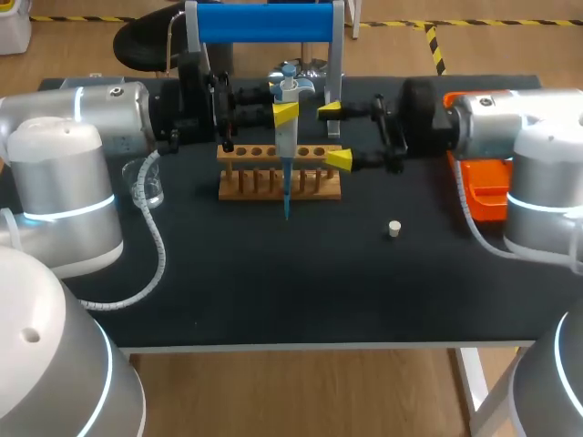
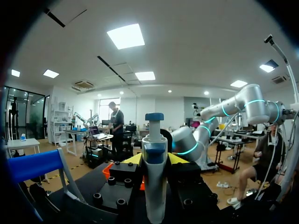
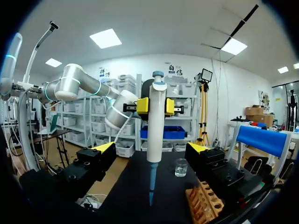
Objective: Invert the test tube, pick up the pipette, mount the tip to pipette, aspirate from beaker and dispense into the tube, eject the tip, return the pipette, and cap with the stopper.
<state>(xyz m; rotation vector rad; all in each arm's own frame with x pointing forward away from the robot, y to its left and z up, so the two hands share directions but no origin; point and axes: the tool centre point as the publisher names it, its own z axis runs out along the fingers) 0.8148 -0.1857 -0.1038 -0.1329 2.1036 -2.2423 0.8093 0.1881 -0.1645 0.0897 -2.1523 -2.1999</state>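
- Black tabletop (image 1: pixel 273 291) carries everything; closest to me lies the small white stopper (image 1: pixel 393 228), alone on the bare surface and well apart from the rest; I leave it for last.
- Next back stands the wooden rack (image 1: pixel 278 182); I cannot make out a tube in its holes from here, so I would confirm one before dispensing.
- Above the rack hangs the pipette (image 1: pixel 288 137), upright; its blue tip (image 3: pixel 151 186) looks mounted and points down, clear of the table; the left gripper (image 3: pixel 156 106) pinches the body from both sides, just below the head.
- Just beside the pipette sits the right gripper (image 1: pixel 334 135), fingers spread wide and touching nothing.
- Off toward my left arm stands the beaker (image 1: pixel 146 182), upright, near the rack's end but apart from it; I judge aspirating to be the step in hand; I would carry the pipette across vertical, lower the tip straight through the mouth without scraping the glass wall, and hold the pinch firm so the body does not slip.
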